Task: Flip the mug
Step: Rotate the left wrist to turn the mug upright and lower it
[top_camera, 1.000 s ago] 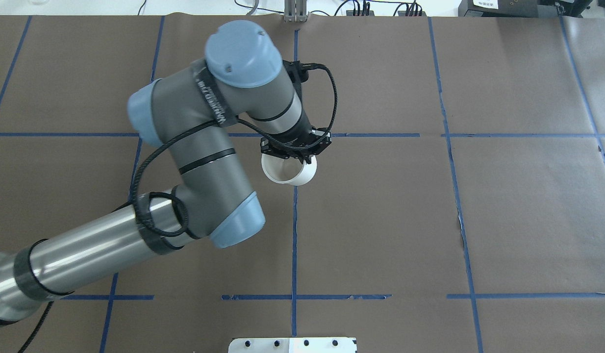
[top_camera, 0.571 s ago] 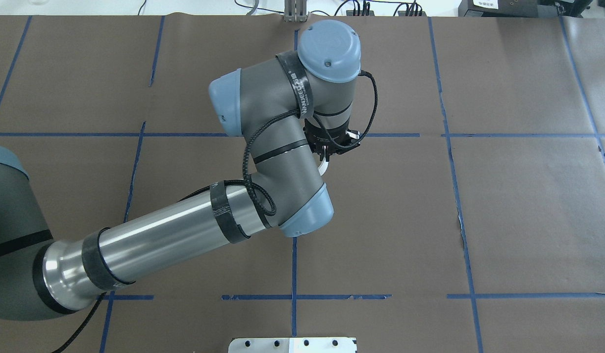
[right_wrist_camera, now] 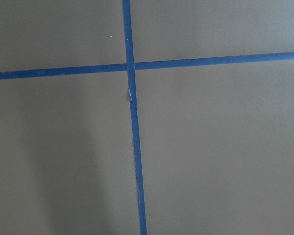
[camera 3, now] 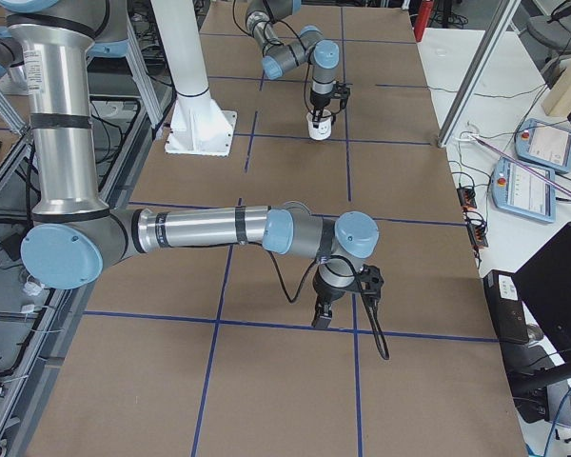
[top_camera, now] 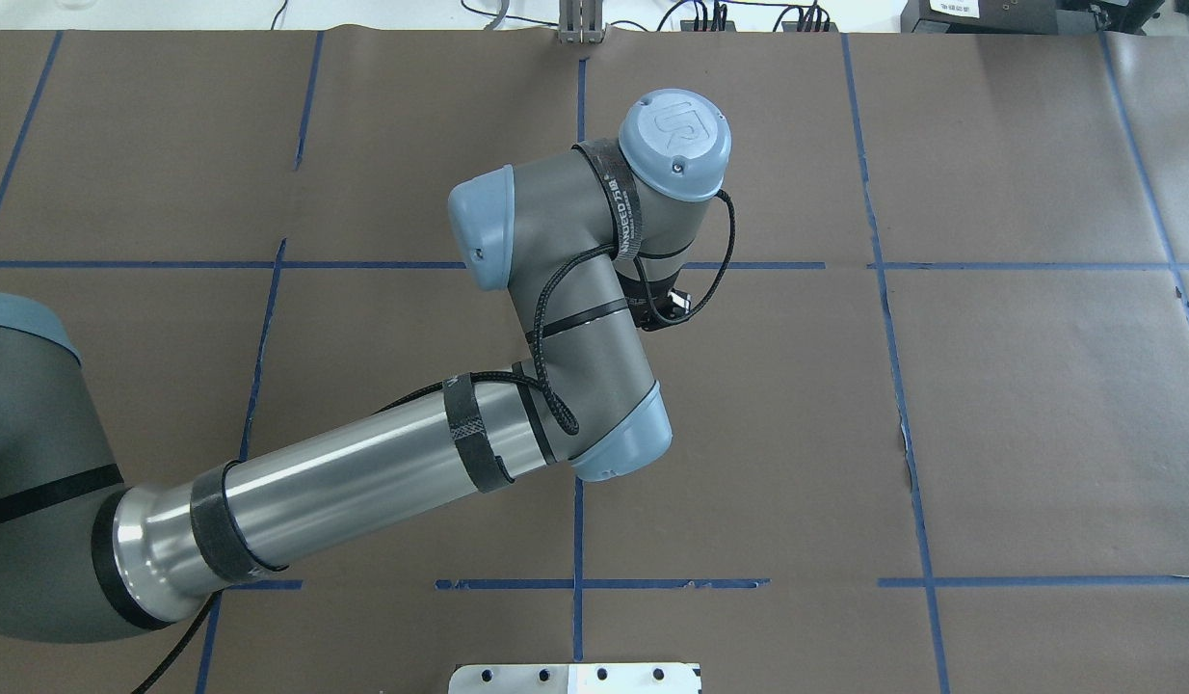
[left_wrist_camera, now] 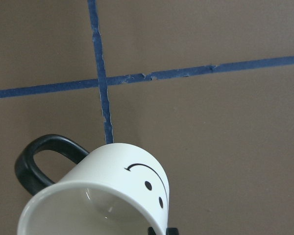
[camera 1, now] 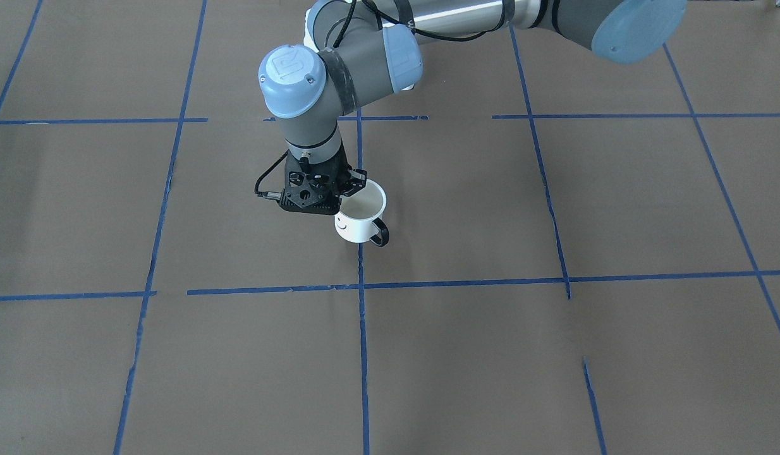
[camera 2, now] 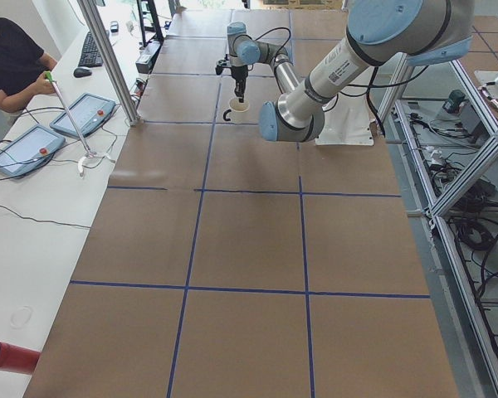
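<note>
The white mug (camera 1: pixel 359 222) with a black handle (camera 1: pixel 380 235) and a smiley face is mouth up by a blue tape crossing near the table's middle. My left gripper (camera 1: pixel 351 185) comes down from above and is shut on the mug's rim on the side away from the handle. The left wrist view shows the mug (left_wrist_camera: pixel 112 191) close up, face and handle visible. In the overhead view my left arm hides the mug. I cannot tell whether its base touches the table. My right gripper (camera 3: pixel 322 319) shows only in the exterior right view, low over bare paper; I cannot tell its state.
Brown paper with a grid of blue tape lines (camera 1: pixel 361 287) covers the table. A metal base plate (top_camera: pixel 575 678) lies at the near edge. A white pillar on a plate (camera 3: pixel 186 57) stands at the robot's side. An operator (camera 2: pixel 8 58) sits with tablets beyond the far edge.
My left arm has come down and its wrist has turned a little. The mug, seen tilted under the gripper a second ago, is now hidden beneath the arm in the overhead view.
</note>
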### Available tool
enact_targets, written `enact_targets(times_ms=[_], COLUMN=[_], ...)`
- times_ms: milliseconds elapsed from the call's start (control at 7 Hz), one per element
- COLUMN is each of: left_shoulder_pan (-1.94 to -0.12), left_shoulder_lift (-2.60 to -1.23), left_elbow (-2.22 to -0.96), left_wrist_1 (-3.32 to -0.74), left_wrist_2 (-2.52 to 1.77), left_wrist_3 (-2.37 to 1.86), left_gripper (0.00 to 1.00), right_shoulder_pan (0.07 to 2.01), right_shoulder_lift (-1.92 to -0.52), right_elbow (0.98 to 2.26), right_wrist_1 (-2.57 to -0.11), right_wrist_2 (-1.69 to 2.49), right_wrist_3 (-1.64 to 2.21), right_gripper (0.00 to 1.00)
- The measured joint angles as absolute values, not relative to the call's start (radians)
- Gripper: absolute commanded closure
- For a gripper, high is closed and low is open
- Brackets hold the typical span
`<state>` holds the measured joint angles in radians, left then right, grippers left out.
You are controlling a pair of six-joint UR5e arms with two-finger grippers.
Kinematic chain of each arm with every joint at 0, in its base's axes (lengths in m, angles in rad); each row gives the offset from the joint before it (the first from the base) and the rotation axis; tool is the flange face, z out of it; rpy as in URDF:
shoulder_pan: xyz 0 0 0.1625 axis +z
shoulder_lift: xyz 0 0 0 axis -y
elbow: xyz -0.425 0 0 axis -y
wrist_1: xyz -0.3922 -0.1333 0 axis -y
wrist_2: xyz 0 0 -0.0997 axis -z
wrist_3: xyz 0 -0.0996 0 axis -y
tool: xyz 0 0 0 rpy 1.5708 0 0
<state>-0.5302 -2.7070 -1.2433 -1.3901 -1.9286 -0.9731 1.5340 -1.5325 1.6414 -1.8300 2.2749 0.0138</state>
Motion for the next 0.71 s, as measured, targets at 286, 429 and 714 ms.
enact_targets(times_ms=[286, 429, 714], left_shoulder_pan=[-0.524, -0.522, -0.518], left_shoulder_lift=[-2.698, -2.693, -2.683], left_elbow=[-1.243, -1.244, -1.249], left_wrist_1=[-1.382, -1.38, -1.378], left_wrist_2=[-1.928, -1.928, -1.929], left_wrist_3=[-0.956, -0.947, -0.929], left_gripper=[1.0, 0.93, 0.0], right_shoulder_pan=[1.534, 1.534, 1.534], right_shoulder_lift=[-1.532, -1.532, -1.532], right_elbow=[1.641, 1.641, 1.641], right_wrist_1=[-1.83, -1.83, -1.83], right_wrist_2=[2.275, 2.275, 2.275], right_wrist_3=[0.014, 0.014, 0.013], right_gripper=[0.0, 0.0, 0.0])
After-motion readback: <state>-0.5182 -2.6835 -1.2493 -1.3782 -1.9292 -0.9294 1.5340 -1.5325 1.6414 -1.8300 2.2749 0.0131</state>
